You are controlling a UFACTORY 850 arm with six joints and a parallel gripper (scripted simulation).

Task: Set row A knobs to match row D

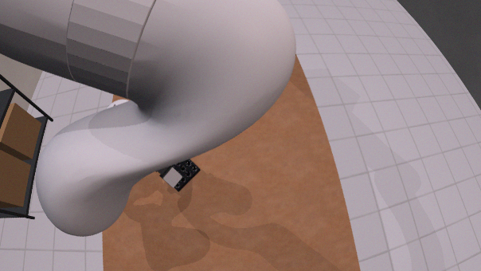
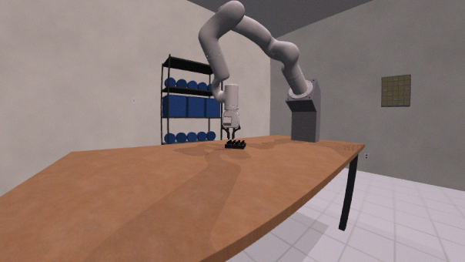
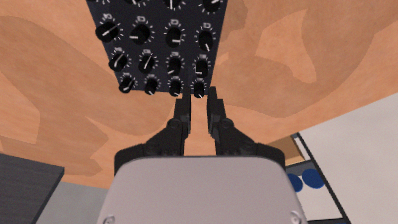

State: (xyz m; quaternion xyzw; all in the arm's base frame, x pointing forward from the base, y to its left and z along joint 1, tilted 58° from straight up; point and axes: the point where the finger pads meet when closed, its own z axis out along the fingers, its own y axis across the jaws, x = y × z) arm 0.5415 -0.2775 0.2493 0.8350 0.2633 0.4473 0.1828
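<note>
The black knob box (image 1: 193, 175) (image 2: 235, 146) (image 3: 159, 48) stands on the table. A pale square part covers some of it in the top view. The wrist view shows its knobs with white lines, the top row cut by the frame edge; the names are too small to read surely. My gripper (image 2: 231, 137) (image 3: 199, 96) points down with its fingers a little apart and nothing gripped. Its tips are low over the box's edge in the wrist view, either side of the end knob (image 3: 199, 88) of the nearest row. Contact cannot be told. The socket is not visible.
The wooden table (image 1: 287, 179) (image 2: 154, 185) bears the box. The arm's base pedestal (image 2: 305, 125) stands at the table's back right. A shelf rack with blue bins (image 2: 191, 106) stands behind the table. The arm (image 1: 223, 72) hides much of the top view.
</note>
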